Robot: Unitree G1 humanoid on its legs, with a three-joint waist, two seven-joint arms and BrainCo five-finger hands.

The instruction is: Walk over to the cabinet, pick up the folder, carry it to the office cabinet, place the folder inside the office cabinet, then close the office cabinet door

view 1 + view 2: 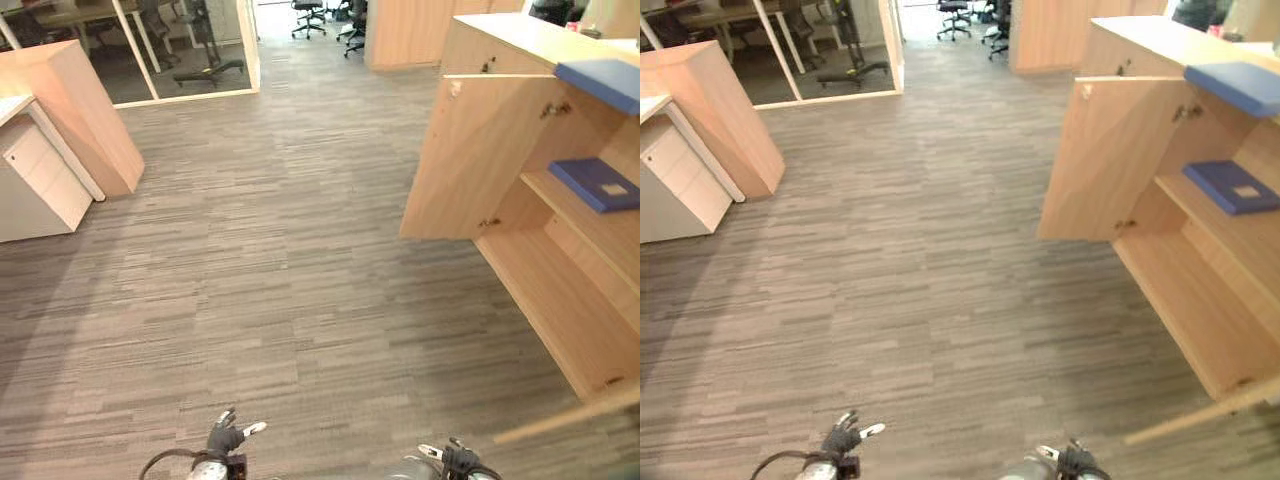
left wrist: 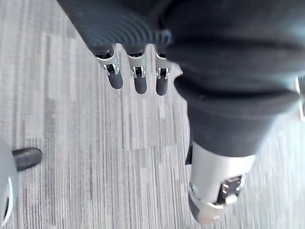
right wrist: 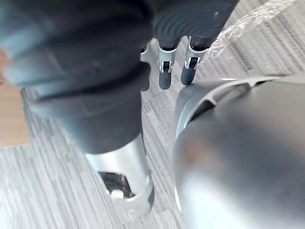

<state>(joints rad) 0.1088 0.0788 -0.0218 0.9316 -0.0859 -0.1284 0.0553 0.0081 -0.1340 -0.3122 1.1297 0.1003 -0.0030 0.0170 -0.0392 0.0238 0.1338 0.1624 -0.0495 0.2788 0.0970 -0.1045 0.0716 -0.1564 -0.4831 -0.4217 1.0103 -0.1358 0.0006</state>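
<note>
At the left stand a white drawer unit [image 1: 40, 185] and a wooden counter [image 1: 75, 110]. Low down, the left hand [image 1: 225, 436] and the right hand [image 1: 458, 460] hang with fingers straight and apart, holding nothing, likely because walking needs no grip. At the right, the office cabinet [image 1: 560, 300] has its door [image 1: 465, 160] swung wide for access. There are two blue folders: the top folder [image 1: 600, 82] lies at the cabinet top's front edge, and the shelf folder [image 1: 597, 183] lies inside, set back from the shelf's front edge.
</note>
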